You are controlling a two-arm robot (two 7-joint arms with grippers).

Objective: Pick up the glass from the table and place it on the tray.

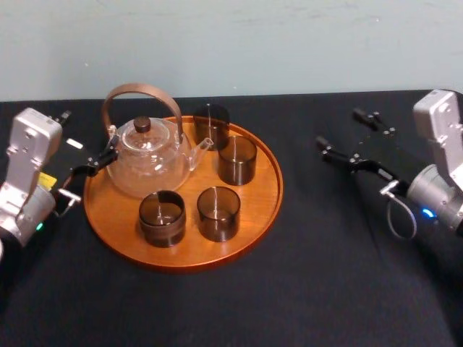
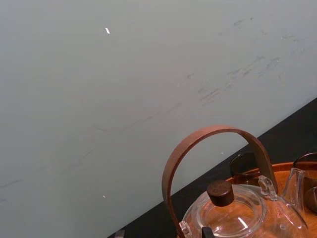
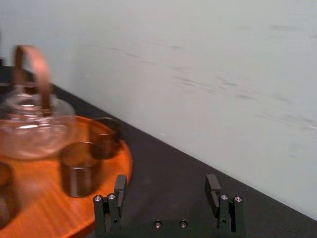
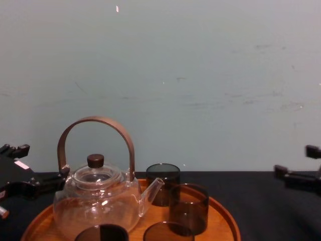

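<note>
Glass tumblers [image 1: 218, 212], four short, dark, smoky cylinders, are all seen standing upright on the large round orange-brown wooden tray [image 1: 116, 217]. That tray lies on the flat black matte table [image 1: 325, 275].

At the far left, the left gripper [image 1: 90, 132] is held just off the tray's left rim, low over the table. Its black fingers are spread wide with nothing between them. The nearer finger is just beside the base of the teapot's handle; contact cannot be judged.

The clear glass teapot [image 1: 148, 163], with an arched brown wooden handle and a dark round lid knob, is set on the left half of the tray, its spout pointing right.

The front left tumbler [image 1: 162, 217] stands before the teapot, with the front right tumbler [image 1: 218, 213] near it. The rear tumbler [image 1: 211, 124] stands at the back of the tray by the spout. The right-hand tumbler [image 1: 237, 160] is placed just in front of it and slightly to the right.

Well to the right of the tray, the right gripper [image 1: 346, 130] is held over bare table. In the right wrist view the right gripper [image 3: 166, 191] is shown with its two black fingers parted and nothing held.

A pale blue-green wall [image 1: 289, 43] is seen behind the table.
</note>
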